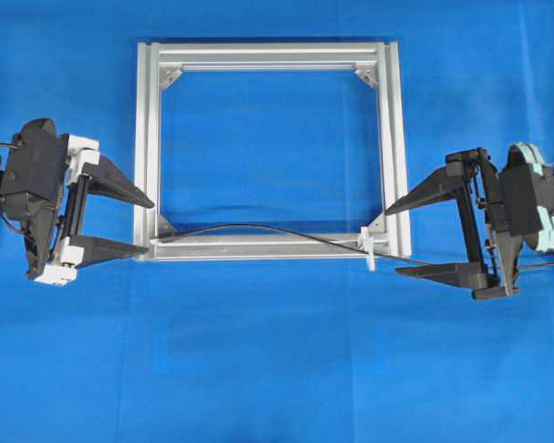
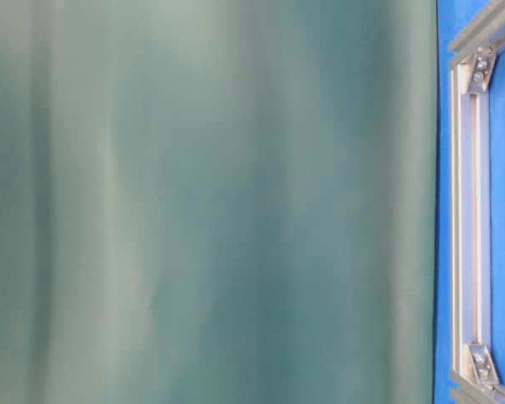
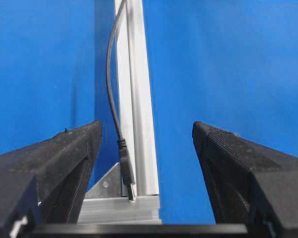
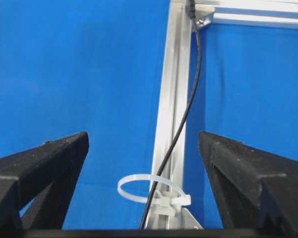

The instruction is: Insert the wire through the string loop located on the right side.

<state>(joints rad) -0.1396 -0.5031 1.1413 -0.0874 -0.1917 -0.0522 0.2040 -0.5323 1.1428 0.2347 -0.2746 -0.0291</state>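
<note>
The wire (image 1: pixel 258 231) lies along the near rail of the aluminium frame (image 1: pixel 146 138), its plug tip at the near-left corner and its run passing through the string loop (image 4: pixel 149 190) at the near-right corner, so the threading looks done. The left gripper (image 1: pixel 140 224) and right gripper (image 1: pixel 392 238) hang just outside the frame's 2 sides, jaws spread and holding nothing. That placement reads as both arms keeping clear of the threaded line.

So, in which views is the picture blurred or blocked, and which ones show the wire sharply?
Table-level view: a blurred grey-green surface blocks most of it; only the frame shows at the right. Left wrist view: the wire and plug are sharp. Right wrist view: the string loop is clear. Overhead view: even light, slightly soft.
</note>
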